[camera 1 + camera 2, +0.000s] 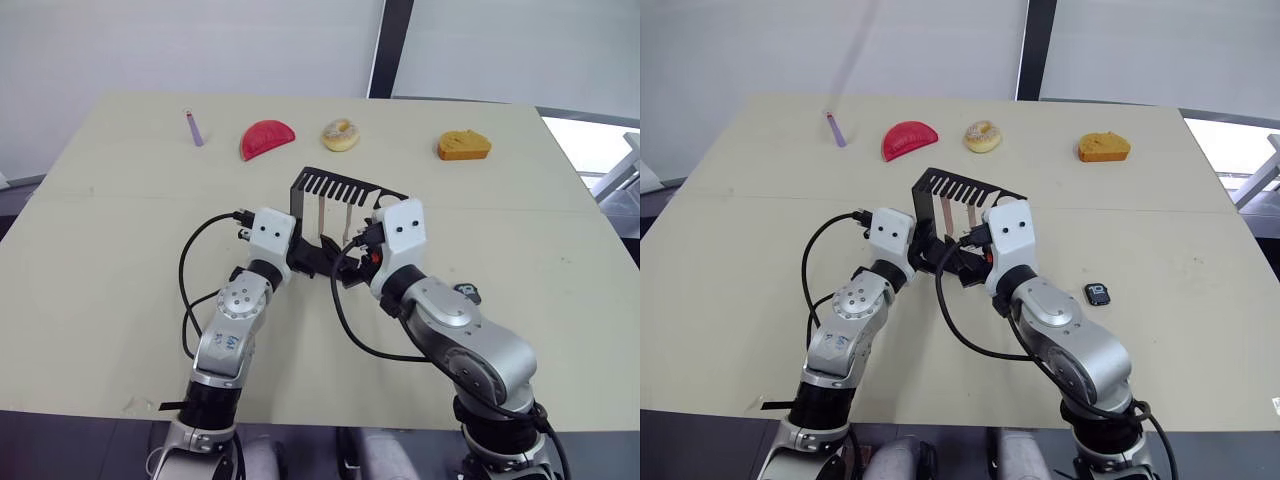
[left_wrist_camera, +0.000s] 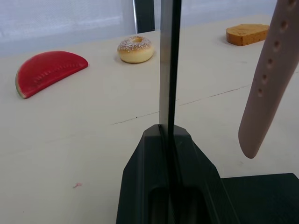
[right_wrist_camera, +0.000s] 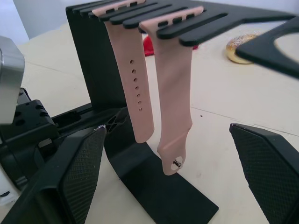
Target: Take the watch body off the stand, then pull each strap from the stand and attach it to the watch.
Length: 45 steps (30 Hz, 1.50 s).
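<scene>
Watch body (image 1: 1097, 294) already off, lying on surface (image 1: 1200, 240). My left hand (image 2: 168, 140) pinches the stand (image 3: 100, 65) upright; right hand (image 3: 173, 172) spread around straps (image 3: 175, 100). Next: pull one.

The stand (image 1: 940, 215) sits on the counter (image 1: 1200, 260), its upright apparently gripped between the left jaws. Two straps (image 3: 154, 93) hang from its top arm, straight ahead of the spread right jaws. The watch body (image 1: 1097, 294) lies on the counter right of the right jaws.
</scene>
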Tool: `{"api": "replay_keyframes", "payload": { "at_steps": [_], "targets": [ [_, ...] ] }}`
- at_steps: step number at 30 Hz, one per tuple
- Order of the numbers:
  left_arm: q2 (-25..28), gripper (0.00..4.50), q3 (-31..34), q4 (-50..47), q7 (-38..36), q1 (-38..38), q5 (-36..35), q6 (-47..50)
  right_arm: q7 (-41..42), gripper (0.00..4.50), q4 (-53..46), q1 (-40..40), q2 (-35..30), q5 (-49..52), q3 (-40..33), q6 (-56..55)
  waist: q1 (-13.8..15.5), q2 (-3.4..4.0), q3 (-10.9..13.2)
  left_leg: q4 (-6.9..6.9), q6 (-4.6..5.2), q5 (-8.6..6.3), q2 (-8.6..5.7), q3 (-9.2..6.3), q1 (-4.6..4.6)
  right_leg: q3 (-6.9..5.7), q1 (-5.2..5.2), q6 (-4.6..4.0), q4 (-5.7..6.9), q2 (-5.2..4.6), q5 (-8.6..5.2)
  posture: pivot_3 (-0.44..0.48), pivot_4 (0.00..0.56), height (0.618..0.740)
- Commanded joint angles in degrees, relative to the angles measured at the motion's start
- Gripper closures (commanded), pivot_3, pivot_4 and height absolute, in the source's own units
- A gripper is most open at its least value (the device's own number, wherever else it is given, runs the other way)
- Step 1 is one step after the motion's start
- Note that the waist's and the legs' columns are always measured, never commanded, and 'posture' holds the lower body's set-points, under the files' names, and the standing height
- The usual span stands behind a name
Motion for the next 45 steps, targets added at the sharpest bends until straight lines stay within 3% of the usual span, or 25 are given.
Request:
{"api": "replay_keyframes", "payload": {
  "at_steps": [1, 4, 10, 27, 37, 44, 45],
  "targets": [
    [-0.30, 4.50, -0.46, -3.00, -0.08, -0.21, 0.51, -0.63, 0.18, 0.26, 0.60, -1.43, 0.95, -2.70, -0.02, -2.85, -0.01, 0.00, 0.00, 0.00, 0.00, 0.00, 0.00, 0.00, 0.00, 0.00, 0.00, 0.00, 0.00, 0.00, 0.00, 0.000, 0.150, 0.737],
    [-0.35, 4.50, -0.63, -2.99, -0.07, -0.32, 0.70, -0.59, 1.30, 1.32, 2.10, -1.94, 1.15, -4.22, 0.48, -4.40, -0.07, 0.00, 0.00, 0.00, 0.00, 0.00, 0.00, 0.00, 0.01, -0.01, 0.00, 0.00, 0.03, 0.01, 0.00, 0.000, 0.150, 0.737],
    [-0.54, 4.50, -0.71, -2.89, 0.01, -0.45, 0.94, -0.57, 3.49, 4.46, 2.56, -2.37, 1.23, -6.07, 1.73, -6.19, -0.12, 0.00, 0.00, -0.01, 0.00, 0.00, 0.00, 0.00, 0.01, -0.01, -0.01, 0.00, 0.03, 0.01, 0.00, 0.000, 0.150, 0.737],
    [-0.44, 4.50, -0.40, -2.53, 0.05, -0.21, 1.17, -1.01, 10.70, 4.46, -8.97, -0.20, -6.39, -5.63, 1.14, -2.07, -0.11, 0.00, 0.00, -0.02, 0.01, 0.00, 0.00, -0.03, 0.00, -0.02, -0.01, 0.00, 0.01, 0.00, 0.00, 0.000, 0.150, 0.737],
    [-0.28, 4.50, -0.03, -1.99, -0.47, -0.67, 0.68, -0.81, 23.69, 4.46, -15.06, 7.56, -14.33, 7.95, -9.74, 0.55, -0.06, -0.01, 0.00, -0.04, 0.03, -0.01, -0.01, -0.03, 0.00, -0.01, 0.00, 0.00, -0.03, 0.01, 0.00, 0.000, 0.150, 0.737],
    [-0.49, 4.50, 0.93, -2.30, -1.50, 0.03, -1.14, 1.33, 27.41, 4.46, -14.78, 12.63, -19.18, 12.02, -13.95, -1.01, -0.04, -0.02, 0.00, -0.05, 0.03, -0.01, -0.02, -0.04, 0.01, 0.00, 0.02, 0.00, -0.04, 0.01, 0.00, 0.000, 0.150, 0.737],
    [-0.39, 4.20, 1.18, -2.70, -1.77, 0.28, -1.47, 1.24, 27.62, 4.49, -14.57, 13.03, -19.58, 12.39, -14.28, -1.33, -0.04, -0.02, 0.00, -0.05, 0.03, -0.01, -0.03, -0.03, 0.01, 0.00, 0.02, 0.01, -0.04, 0.01, 0.00, 0.000, 0.150, 0.737]
  ]
}}
